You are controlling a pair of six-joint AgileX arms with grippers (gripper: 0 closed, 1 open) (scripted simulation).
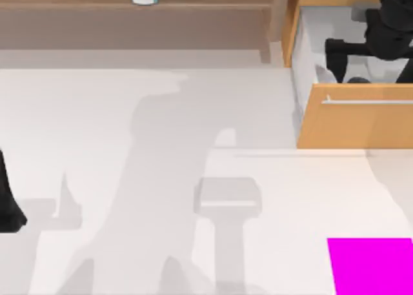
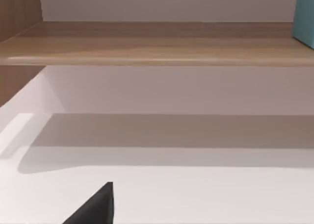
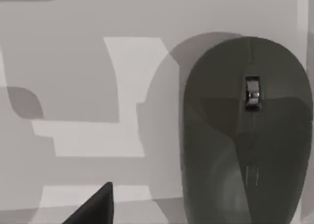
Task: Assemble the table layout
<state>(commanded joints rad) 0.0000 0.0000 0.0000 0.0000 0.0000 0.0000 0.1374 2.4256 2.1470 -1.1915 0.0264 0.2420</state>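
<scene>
1. Presently, right gripper [image 1: 352,56]: reaching down inside the open orange-wood drawer [image 1: 355,124] at the table's far right; whether its fingers are spread or pressed together I cannot tell.
2. Grey computer mouse [image 3: 245,136]: lying on the drawer's white floor directly beneath this gripper, not yet held.
3. Table [image 1: 129,179]: broad white top, below and left of the gripper.
4. Magenta mat [image 1: 371,266]: on the table at its near right corner, well apart from the gripper.
5. Left arm [image 1: 8,201]: parked at the table's left edge.
6. Step in hand, by my judgement: fetching the mouse. Next: close on its sides, lift it clear of the drawer front.
</scene>
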